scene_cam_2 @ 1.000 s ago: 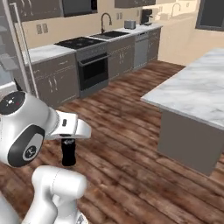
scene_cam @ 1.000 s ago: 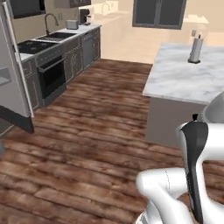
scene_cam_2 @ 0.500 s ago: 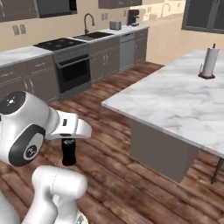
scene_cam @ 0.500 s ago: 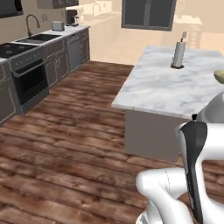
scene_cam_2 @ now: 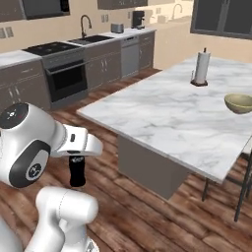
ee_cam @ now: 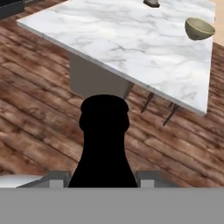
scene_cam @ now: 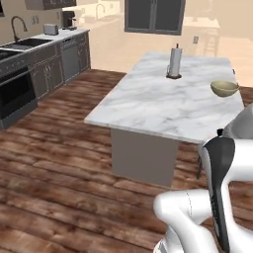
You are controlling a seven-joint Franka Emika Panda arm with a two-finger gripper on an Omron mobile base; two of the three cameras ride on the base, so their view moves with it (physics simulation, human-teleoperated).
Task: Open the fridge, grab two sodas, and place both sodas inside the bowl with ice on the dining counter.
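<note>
My gripper (scene_cam_2: 76,159) is shut on a black soda (scene_cam_2: 77,173), which hangs below the hand over the wood floor. In the hand view the soda (ee_cam: 104,144) rises as a dark shape between the gripper (ee_cam: 104,183) tips. Ahead lies the white marble dining counter (scene_cam: 158,106) (scene_cam_2: 162,115) (ee_cam: 109,41). The olive-beige bowl (scene_cam: 224,88) (scene_cam_2: 239,103) (ee_cam: 199,28) stands near its far right side, well away from the soda. The fridge is out of view.
A paper towel roll (scene_cam: 175,62) (scene_cam_2: 200,68) stands at the far end of the dining counter. The wall counter with oven (scene_cam: 17,91) (scene_cam_2: 66,78) and sink runs along the left. Dark stool legs (scene_cam_2: 241,189) stand beside the dining counter's right end.
The whole picture has shifted: the base has turned from the wall counter toward the dining counter, now closer and with the bowl in sight. The soda stays in the shut gripper.
</note>
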